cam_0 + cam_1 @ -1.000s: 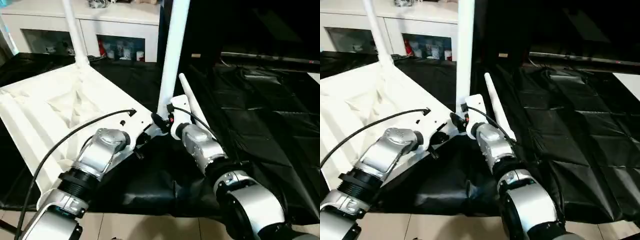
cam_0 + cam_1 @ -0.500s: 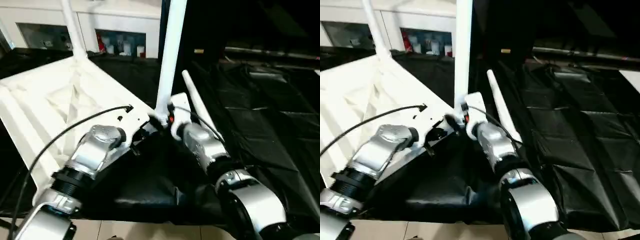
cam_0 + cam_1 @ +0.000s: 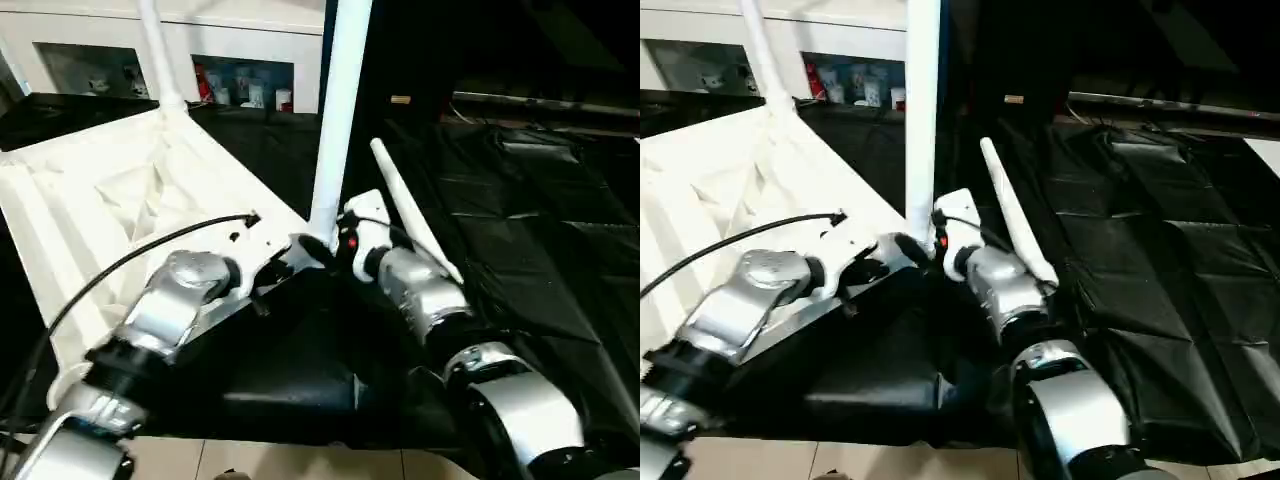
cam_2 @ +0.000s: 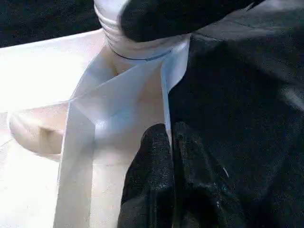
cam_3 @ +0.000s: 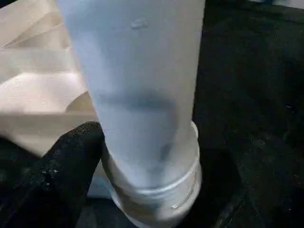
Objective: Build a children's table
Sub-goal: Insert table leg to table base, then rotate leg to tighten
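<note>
Two legs upright in tabletop (image 3: 110,200) sockets: near leg (image 3: 338,110) at corner by both grippers, far leg (image 3: 158,55) toward 11 o'clock. Third leg (image 3: 412,215) flat on black sheet (image 3: 540,250), at 3 o'clock of near leg. Tabletop upside down, ribs showing. Left gripper (image 4: 171,147) pinched together on tabletop edge wall. Right gripper (image 3: 330,245) at base of near leg; finger state not discernible. White cabinet (image 3: 240,50) at 12 o'clock.

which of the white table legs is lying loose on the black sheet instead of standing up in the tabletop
The short-looking leg beside the right gripper: it lies slanted on the black sheet. The other two, the near leg and the far leg, stand upright in the tabletop corners.
</note>
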### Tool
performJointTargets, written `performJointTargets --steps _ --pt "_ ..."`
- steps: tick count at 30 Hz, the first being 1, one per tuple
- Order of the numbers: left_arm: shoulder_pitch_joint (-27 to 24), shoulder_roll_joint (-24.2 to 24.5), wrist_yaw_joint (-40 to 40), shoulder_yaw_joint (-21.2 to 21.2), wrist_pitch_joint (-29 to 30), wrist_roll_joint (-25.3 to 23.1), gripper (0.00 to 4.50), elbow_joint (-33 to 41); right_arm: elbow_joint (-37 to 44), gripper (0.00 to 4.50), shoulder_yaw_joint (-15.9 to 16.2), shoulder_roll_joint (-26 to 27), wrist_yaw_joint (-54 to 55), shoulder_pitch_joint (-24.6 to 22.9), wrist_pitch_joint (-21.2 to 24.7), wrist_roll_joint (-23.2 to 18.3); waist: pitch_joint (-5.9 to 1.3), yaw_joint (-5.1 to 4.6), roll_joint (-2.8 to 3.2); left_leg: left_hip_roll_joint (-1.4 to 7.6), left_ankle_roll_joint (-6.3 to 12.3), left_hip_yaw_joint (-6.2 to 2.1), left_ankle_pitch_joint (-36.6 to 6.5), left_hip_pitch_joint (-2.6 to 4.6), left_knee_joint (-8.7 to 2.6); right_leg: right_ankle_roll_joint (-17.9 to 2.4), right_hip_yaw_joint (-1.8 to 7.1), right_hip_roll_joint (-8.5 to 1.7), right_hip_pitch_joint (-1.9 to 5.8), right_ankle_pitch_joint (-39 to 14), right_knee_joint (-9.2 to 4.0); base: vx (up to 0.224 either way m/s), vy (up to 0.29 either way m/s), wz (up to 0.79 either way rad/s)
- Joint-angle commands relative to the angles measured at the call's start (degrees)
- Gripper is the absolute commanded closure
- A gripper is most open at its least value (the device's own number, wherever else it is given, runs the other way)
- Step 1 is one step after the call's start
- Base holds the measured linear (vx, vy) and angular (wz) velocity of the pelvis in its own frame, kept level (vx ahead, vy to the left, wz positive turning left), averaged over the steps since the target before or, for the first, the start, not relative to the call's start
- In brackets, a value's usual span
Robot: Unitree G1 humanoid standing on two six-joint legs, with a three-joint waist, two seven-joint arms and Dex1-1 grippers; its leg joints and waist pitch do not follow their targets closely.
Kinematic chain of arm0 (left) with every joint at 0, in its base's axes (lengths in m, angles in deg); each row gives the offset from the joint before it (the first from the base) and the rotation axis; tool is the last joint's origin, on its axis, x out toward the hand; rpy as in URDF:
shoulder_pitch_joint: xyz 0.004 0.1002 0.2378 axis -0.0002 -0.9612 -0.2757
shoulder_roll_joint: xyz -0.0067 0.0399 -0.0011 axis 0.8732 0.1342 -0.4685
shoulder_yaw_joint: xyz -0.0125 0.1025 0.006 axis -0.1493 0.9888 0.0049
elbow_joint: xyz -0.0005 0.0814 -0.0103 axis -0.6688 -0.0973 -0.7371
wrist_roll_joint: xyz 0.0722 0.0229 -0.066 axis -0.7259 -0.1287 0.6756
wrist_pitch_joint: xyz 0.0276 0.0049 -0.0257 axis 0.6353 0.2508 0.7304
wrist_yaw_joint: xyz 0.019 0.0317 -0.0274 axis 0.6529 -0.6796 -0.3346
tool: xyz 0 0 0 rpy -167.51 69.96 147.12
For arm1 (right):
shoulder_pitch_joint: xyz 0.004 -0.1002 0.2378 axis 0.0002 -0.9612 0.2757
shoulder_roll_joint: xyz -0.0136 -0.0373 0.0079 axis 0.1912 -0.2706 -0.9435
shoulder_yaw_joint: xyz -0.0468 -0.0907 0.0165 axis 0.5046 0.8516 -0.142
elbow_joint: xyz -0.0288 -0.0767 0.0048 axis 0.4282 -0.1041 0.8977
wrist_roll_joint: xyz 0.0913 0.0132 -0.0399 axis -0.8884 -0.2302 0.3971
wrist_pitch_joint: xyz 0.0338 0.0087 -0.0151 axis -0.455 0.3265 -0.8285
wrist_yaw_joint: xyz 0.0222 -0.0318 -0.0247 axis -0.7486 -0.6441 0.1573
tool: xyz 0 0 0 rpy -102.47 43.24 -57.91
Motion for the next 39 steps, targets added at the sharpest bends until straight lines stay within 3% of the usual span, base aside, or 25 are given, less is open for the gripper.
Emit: performJointTargets --steps 1,2,8,14,27,31,39 --pt "-0.59 0.79 -2.87 1.96 -1.92 -0.20 4.50 0.31 2.03 0.03 1.59 -1.04 -4.17 -1.26 0.83 0.60 -3.67 0.04 0.61 0.98 3.47 0.67 -2.95 -0.22 -2.85 -12.46 3.34 -3.69 4.08 2.25 -2.62 0.000 0.000 0.00" --pt "-0.98 1.85 -5.36 2.61 -5.02 -0.09 4.50 0.22 4.29 0.03 3.10 -2.21 -7.33 -2.67 0.69 1.05 -3.60 0.03 0.55 0.97 3.60 0.69 -2.96 -0.16 -2.88 -12.56 3.37 -3.67 3.97 1.97 -2.72 0.000 0.000 0.00" --pt "-1.86 3.58 -12.28 2.60 -8.74 2.90 4.50 1.24 10.00 0.03 6.02 -5.50 -14.00 -6.25 0.18 1.76 -3.43 0.35 0.51 1.25 2.45 0.73 -5.70 0.16 -3.00 -12.34 3.47 -3.83 3.67 -2.11 -2.91 0.000 0.000 0.00" --pt "-2.43 5.51 -18.13 3.61 -9.61 4.46 4.50 3.04 14.68 0.03 7.76 -7.95 -17.39 -8.31 0.87 1.73 -3.57 1.30 0.53 1.16 2.40 0.87 -4.45 0.29 -2.76 -12.60 3.54 -3.64 3.63 0.90 -2.51 0.000 0.000 0.00" --pt "-2.51 5.72 -19.73 3.07 -11.23 4.06 4.50 1.89 19.42 0.03 9.11 -9.50 -21.73 -10.33 2.69 0.82 -3.58 1.41 0.18 1.14 1.96 0.74 -5.17 -0.03 -2.68 -11.69 3.48 -3.71 3.82 -1.68 -2.57 0.000 0.000 0.00" --pt "-2.55 5.77 -19.86 2.88 -11.37 3.90 4.50 1.69 20.12 0.19 9.46 -9.52 -22.35 -10.61 3.21 0.67 -3.60 1.36 0.01 1.09 2.03 0.74 -4.86 -0.07 -2.63 -11.63 3.47 -3.66 3.83 -1.65 -2.49 0.000 0.000 0.00" --pt "-2.43 5.57 -19.59 2.73 -11.49 3.80 4.50 1.16 20.70 1.02 9.80 -9.42 -22.21 -11.39 3.43 0.90 -3.69 1.43 0.04 1.03 2.04 0.74 -4.15 -0.08 -2.48 -11.59 3.49 -3.69 3.86 -1.29 -2.36 0.000 0.000 0.00"
